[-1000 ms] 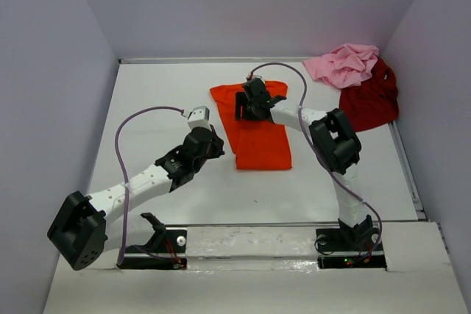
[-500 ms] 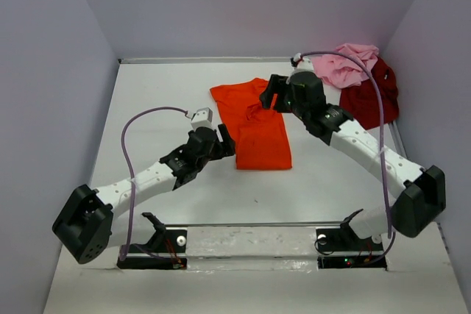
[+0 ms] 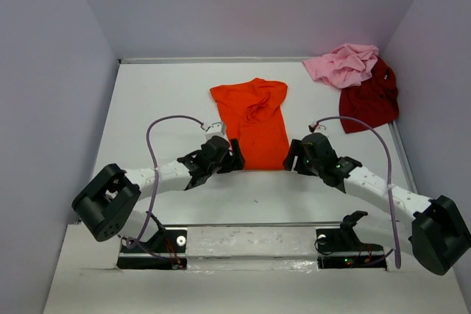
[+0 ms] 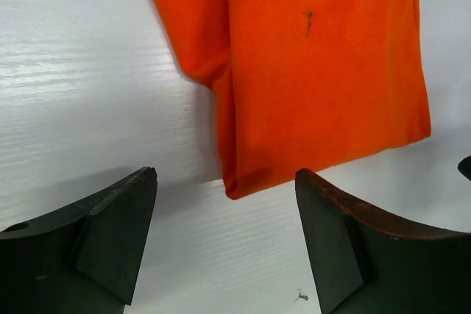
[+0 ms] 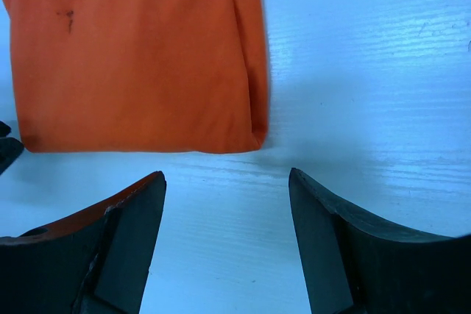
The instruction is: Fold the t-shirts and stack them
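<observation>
Right now you have the orange t-shirt (image 3: 252, 124) lying flat near the middle of the table (image 3: 162, 93), folded lengthwise into a long strip that runs from 12 o'clock down to 6 o'clock. Its far end is wider and rumpled; its near hem is straight.

Your left gripper (image 3: 234, 158) sits low at the strip's 7 o'clock corner. In the left wrist view its fingers (image 4: 110, 233) stand spread wide with nothing between them but bare table, and the near left corner of the orange cloth lies just ahead of the gap, at about 12 o'clock.

Your right gripper (image 3: 294, 158) sits at the strip's 5 o'clock corner, mirroring the left one. Its fingers (image 5: 110, 240) are also spread and pinch nothing. In the right wrist view the near right corner of the cloth lies just ahead at about 12 o'clock, not touching either finger.

A small dark speck shows on the orange cloth in both wrist views.

The pink t-shirt (image 3: 344, 64) is bunched in the table's far corner at about 1 o'clock. The dark red t-shirt (image 3: 370, 101) lies crumpled beside it, touching it on its 5 o'clock side and well apart from the orange one.
</observation>
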